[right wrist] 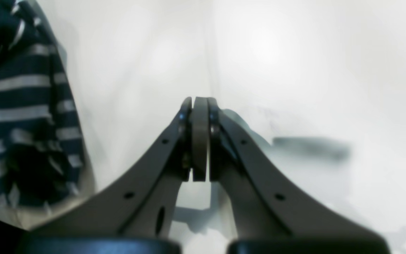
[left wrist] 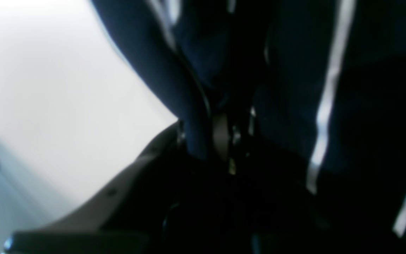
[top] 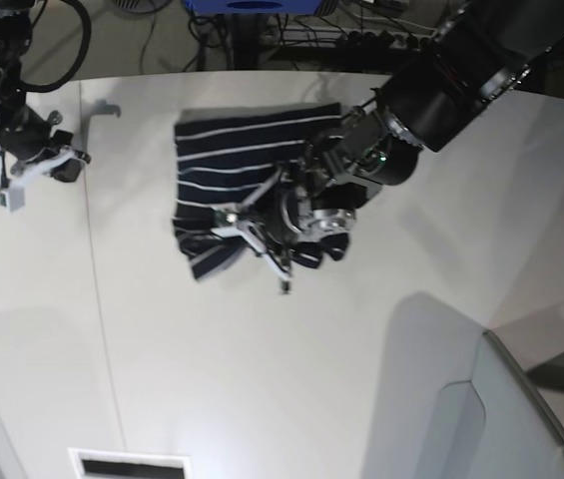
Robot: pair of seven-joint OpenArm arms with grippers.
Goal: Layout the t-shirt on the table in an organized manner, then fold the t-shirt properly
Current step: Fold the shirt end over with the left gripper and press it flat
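The laying-out step is judged in hand: the navy white-striped fabric t-shirt (top: 252, 190) lies bunched at twelve o'clock on the white tabletop (top: 262, 379), pinched by the left end effector (left wrist: 220, 137). The right end effector (right wrist: 199, 137) is closed, empty. Spreading is called for next.

- Base view looks steeply down from high on the whole counter (top: 262, 379).
- Left wrist view sits blurred-close against the t-shirt (left wrist: 294, 88).
- Right wrist view looks along its tool (right wrist: 200, 106), sharing shirt and counter with base.
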